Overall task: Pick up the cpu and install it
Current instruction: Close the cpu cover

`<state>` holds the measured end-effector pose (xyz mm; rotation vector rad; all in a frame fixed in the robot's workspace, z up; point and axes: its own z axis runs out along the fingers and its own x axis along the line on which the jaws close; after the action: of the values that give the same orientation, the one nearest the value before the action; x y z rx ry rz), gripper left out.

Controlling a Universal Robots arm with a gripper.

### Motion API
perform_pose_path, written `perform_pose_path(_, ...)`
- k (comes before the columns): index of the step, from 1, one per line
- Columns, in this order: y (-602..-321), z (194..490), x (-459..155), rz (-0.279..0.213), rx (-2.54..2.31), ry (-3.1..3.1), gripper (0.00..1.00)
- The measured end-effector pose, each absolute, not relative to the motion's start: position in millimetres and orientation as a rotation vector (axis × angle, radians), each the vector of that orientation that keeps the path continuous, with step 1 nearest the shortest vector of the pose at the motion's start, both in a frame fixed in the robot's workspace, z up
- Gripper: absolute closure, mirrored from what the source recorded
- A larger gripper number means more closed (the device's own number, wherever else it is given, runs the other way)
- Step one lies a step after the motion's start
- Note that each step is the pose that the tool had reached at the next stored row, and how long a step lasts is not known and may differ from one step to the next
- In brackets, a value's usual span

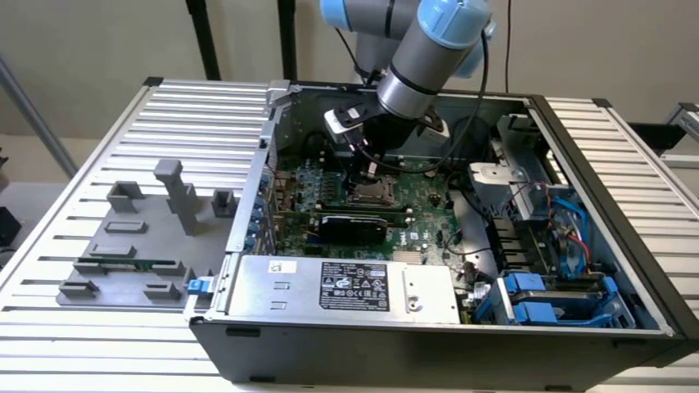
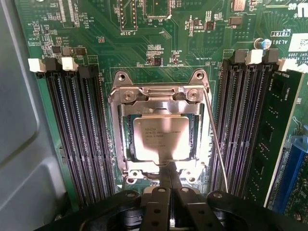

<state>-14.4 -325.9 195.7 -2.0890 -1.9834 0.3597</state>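
Observation:
The cpu (image 2: 159, 137), a small square chip with a silvery top, lies flat inside the open metal socket frame (image 2: 118, 139) on the green motherboard (image 2: 144, 38). My gripper (image 2: 169, 168) hangs at a tilt above the socket, its two thin fingers shut together. Their tips sit at the chip's edge nearest the gripper body, and I cannot tell whether they touch it. In the exterior view the gripper (image 1: 366, 176) reaches down into the open computer case, just over the socket (image 1: 367, 195).
Black memory slots (image 2: 79, 130) flank the socket, with a green memory stick (image 2: 276, 139) seated beyond one bank. The socket lever (image 2: 215, 144) runs along one side. A black card (image 1: 349, 223), power supply (image 1: 349, 286) and cables (image 1: 546, 213) crowd the case. A grey fixture (image 1: 131, 237) stands on the table.

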Motion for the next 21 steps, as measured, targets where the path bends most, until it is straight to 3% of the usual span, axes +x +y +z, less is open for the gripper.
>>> perform_pose_path(21, -326.5, 204.4, -35.2, 0.36, -2.088, -1.983, 0.89)
